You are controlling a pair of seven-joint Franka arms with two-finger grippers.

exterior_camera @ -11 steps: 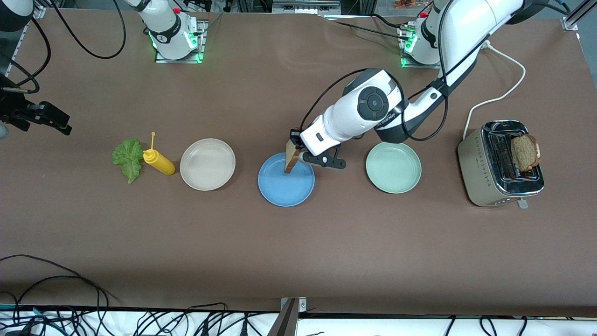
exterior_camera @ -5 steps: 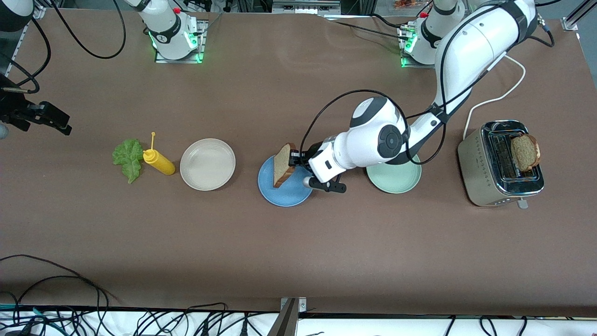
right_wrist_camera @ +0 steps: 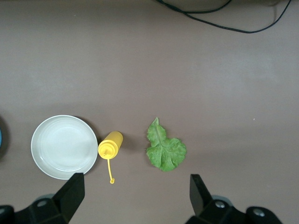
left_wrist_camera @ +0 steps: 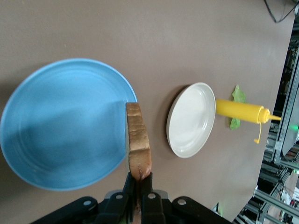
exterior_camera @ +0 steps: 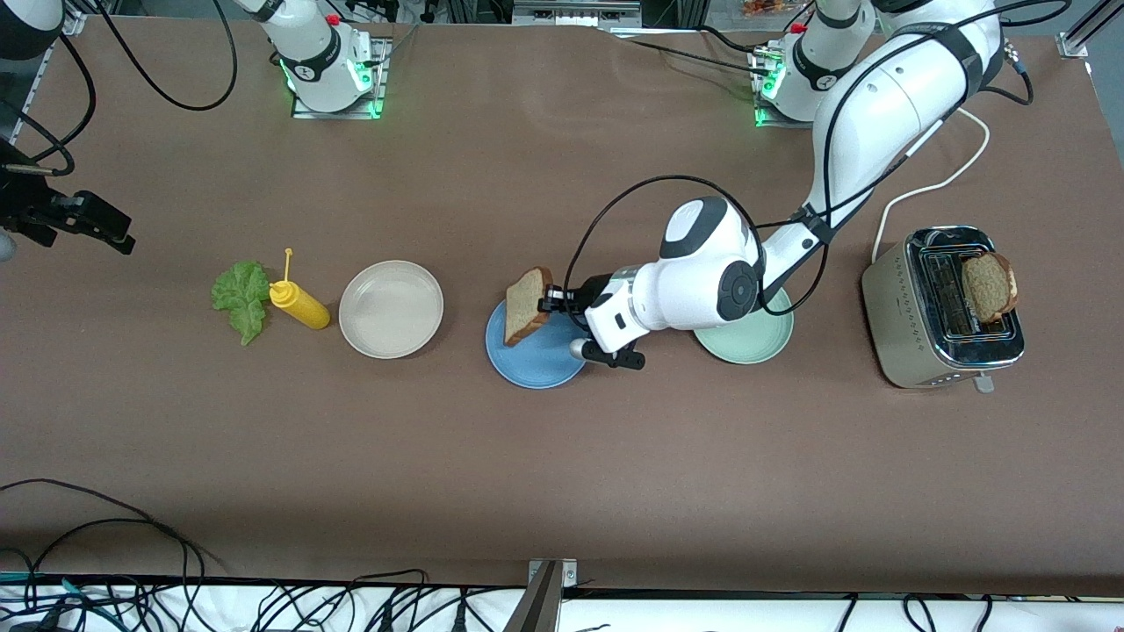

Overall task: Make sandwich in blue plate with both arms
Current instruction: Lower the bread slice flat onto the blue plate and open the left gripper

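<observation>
Over the blue plate (exterior_camera: 534, 360), the left arm carries a bread slice on edge.

Largest first: the left arm reaches from its base across the pale green plate (exterior_camera: 766, 338), forearm low and nearly level, wrist turned so the left gripper (exterior_camera: 551, 304) points sideways toward the right arm's end of the table. Its fingers are pinched tight on the crust of the bread slice (left_wrist_camera: 138, 144), which hangs tilted over the plate's rim. Let go at this angle, the slice would likely tip down onto the plate. The right gripper (right_wrist_camera: 135, 198) waits above the lettuce leaf (right_wrist_camera: 164, 149) and yellow bottle (right_wrist_camera: 110, 145), fingers spread wide, holding nothing. A second slice (exterior_camera: 988, 286) sits in the toaster (exterior_camera: 913, 333).
</observation>
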